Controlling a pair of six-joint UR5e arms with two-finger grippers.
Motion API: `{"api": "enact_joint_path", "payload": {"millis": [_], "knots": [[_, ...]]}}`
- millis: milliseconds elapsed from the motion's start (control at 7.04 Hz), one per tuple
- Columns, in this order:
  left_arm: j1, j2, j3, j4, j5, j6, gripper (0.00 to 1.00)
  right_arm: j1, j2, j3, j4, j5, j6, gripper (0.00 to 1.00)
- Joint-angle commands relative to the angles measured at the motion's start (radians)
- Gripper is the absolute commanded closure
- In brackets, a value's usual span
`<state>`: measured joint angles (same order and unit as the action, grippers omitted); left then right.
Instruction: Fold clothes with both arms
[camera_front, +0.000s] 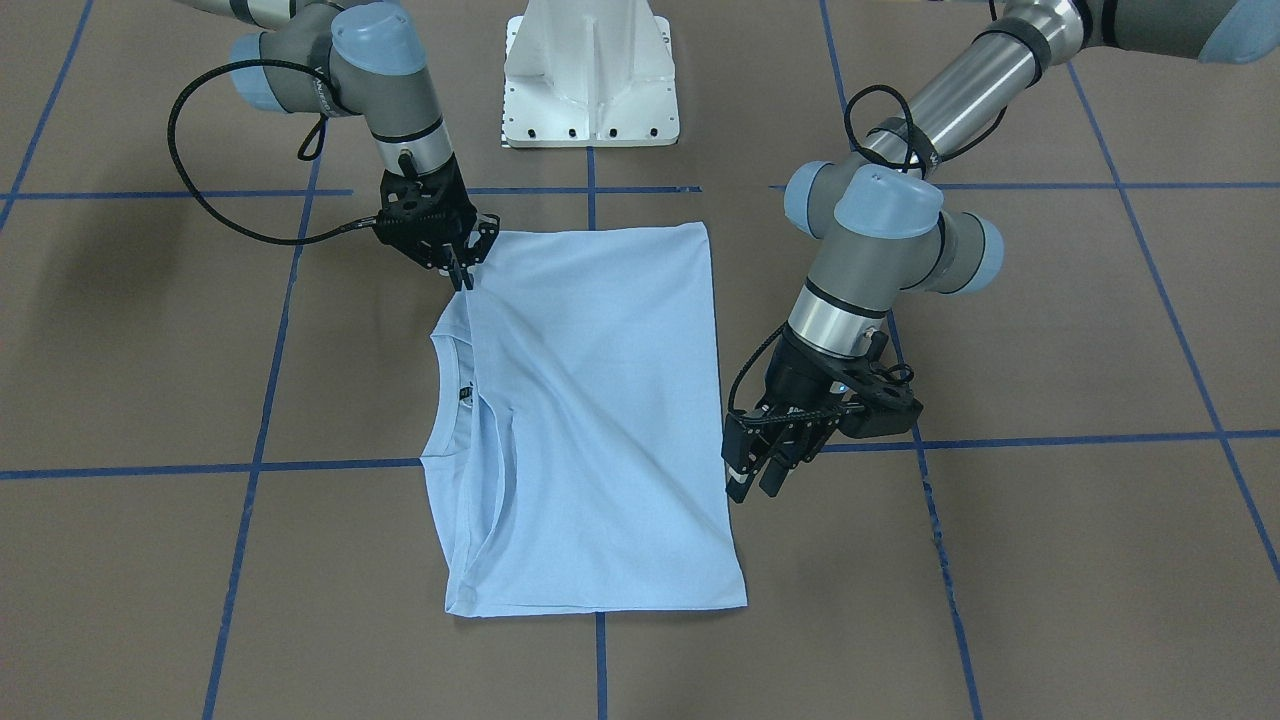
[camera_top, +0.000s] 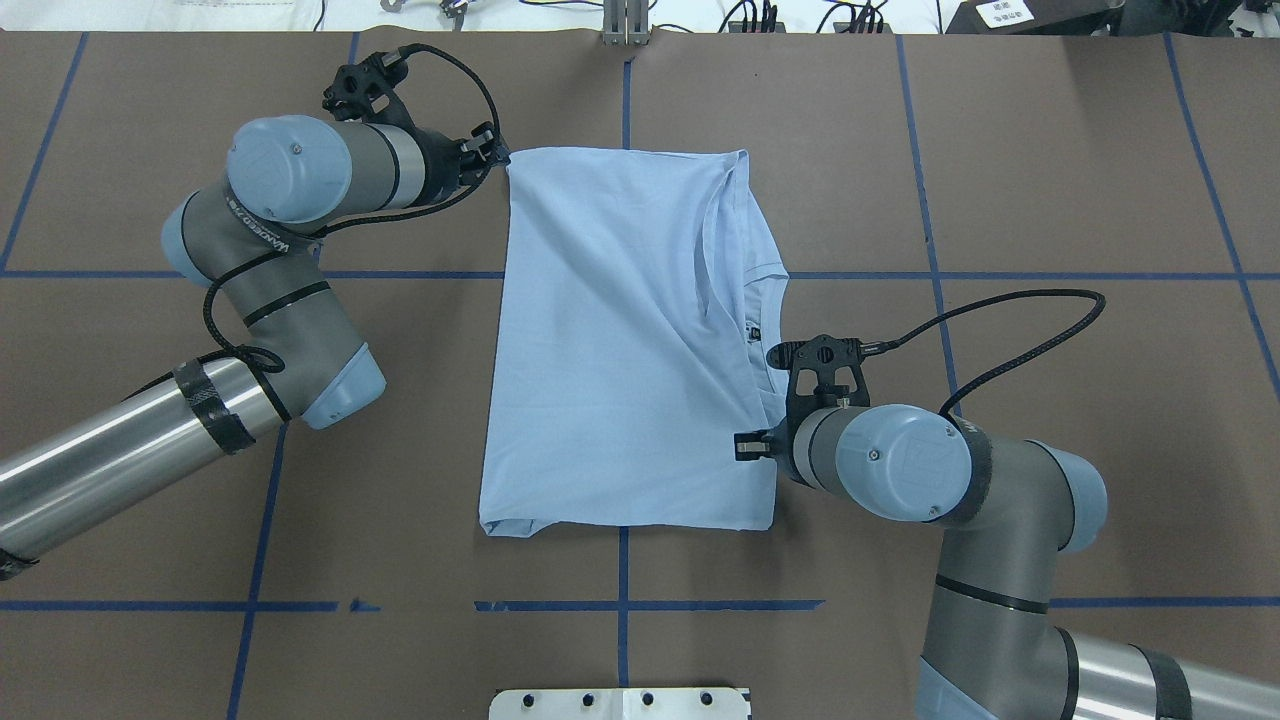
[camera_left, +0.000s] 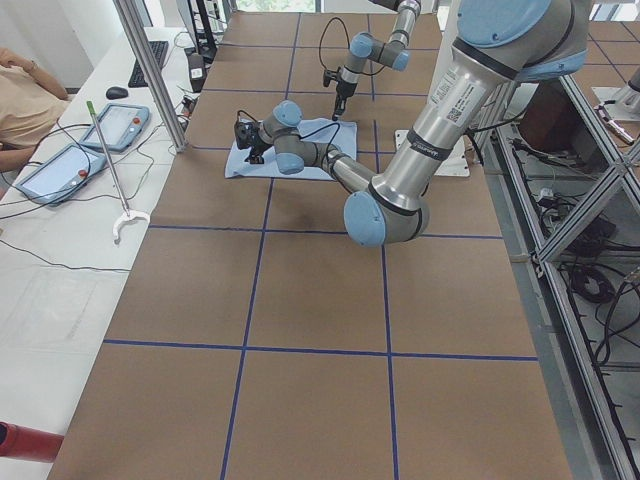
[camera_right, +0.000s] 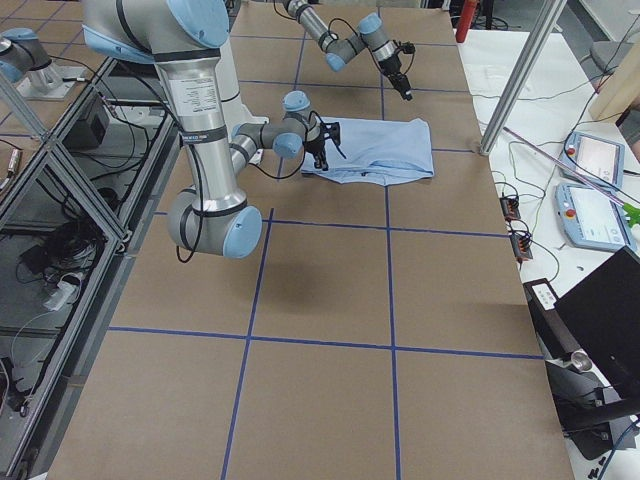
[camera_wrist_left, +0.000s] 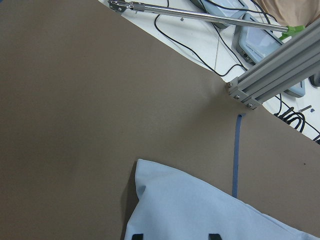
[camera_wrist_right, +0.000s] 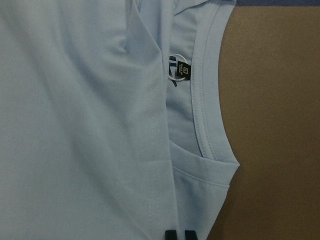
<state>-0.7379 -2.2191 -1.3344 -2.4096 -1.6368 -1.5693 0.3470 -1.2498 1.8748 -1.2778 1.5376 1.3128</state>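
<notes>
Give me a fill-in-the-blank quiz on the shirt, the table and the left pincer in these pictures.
1. The shirt lies on a ____ table.
2. Its neck label is ____.
3. The left pincer is ____.
4. The collar lies on the ____ arm's side.

Missing words: brown; black; open; right.

Table (camera_front: 150, 330): brown surface, divided into squares by blue tape lines (camera_front: 600, 650). White pedestal base (camera_front: 590, 75): at the robot's edge. Side bench (camera_left: 60, 250): white, carries two handheld control tablets (camera_left: 118, 126), cables and a long grabber stick (camera_left: 108, 170). A person (camera_left: 25, 100) sits beside it.
</notes>
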Motion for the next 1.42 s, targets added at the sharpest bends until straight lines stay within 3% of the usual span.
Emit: {"api": "enact_joint_path", "payload": {"millis": [0, 284, 426, 568, 1279], "knots": [[0.0, -0.002, -0.002, 0.001, 0.0, 0.0, 0.47, 0.0, 0.0, 0.035, 0.0, 0.003, 0.031, 0.53], [-0.002, 0.001, -0.021, 0.003, -0.001, 0.0, 0.47, -0.011, 0.004, 0.04, 0.0, -0.008, 0.273, 0.35], [-0.002, 0.003, -0.028, 0.003, -0.003, 0.0, 0.47, -0.049, 0.006, 0.035, -0.001, -0.066, 0.443, 0.19], [-0.002, 0.003, -0.041, 0.004, -0.003, 0.0, 0.47, -0.084, 0.006, 0.027, -0.005, -0.117, 0.605, 0.15], [-0.002, 0.004, -0.048, 0.004, -0.001, 0.0, 0.47, -0.109, 0.027, 0.008, -0.017, -0.119, 0.881, 0.13]]}}
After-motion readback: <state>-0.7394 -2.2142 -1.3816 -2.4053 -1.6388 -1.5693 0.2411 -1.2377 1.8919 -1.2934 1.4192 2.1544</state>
